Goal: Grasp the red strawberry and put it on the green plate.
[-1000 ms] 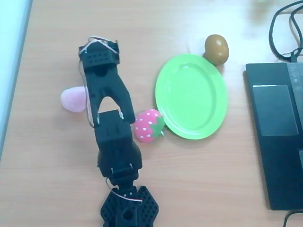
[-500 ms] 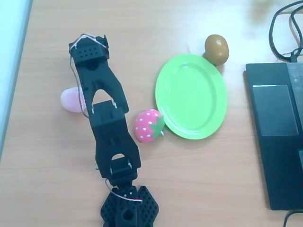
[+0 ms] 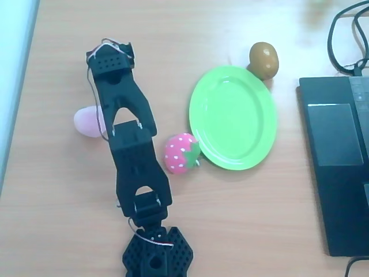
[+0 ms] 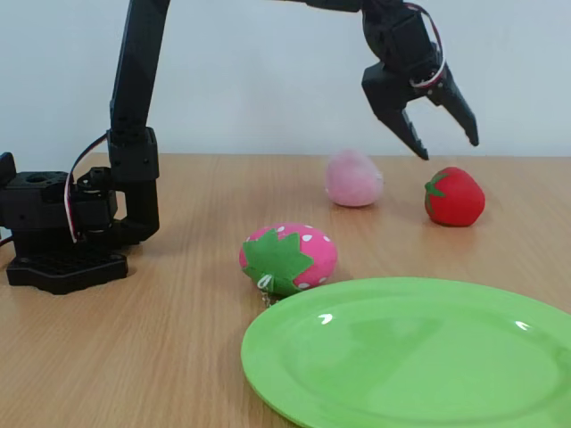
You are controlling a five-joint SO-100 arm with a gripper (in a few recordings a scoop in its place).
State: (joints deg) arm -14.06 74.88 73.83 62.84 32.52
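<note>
In the fixed view the red strawberry (image 4: 454, 196) sits on the wooden table at the far right, to the right of a pale pink plush lump (image 4: 354, 178). My gripper (image 4: 446, 147) hangs open just above the strawberry, fingers pointing down and spread, with nothing between them. The green plate (image 4: 419, 357) lies in the foreground, and in the overhead view the green plate (image 3: 233, 118) is right of the arm (image 3: 130, 144). From above, the arm's wrist covers the spot below it.
A pink strawberry with white dots (image 3: 180, 153) lies against the plate's left rim. A brown round fruit (image 3: 264, 59) sits at the plate's far edge. A dark laptop (image 3: 337, 161) and cables fill the right side. The arm's base (image 3: 155, 254) stands at the bottom.
The arm swung left and stretched farther out over the table between one second and half a second ago. Since then it has held almost still.
</note>
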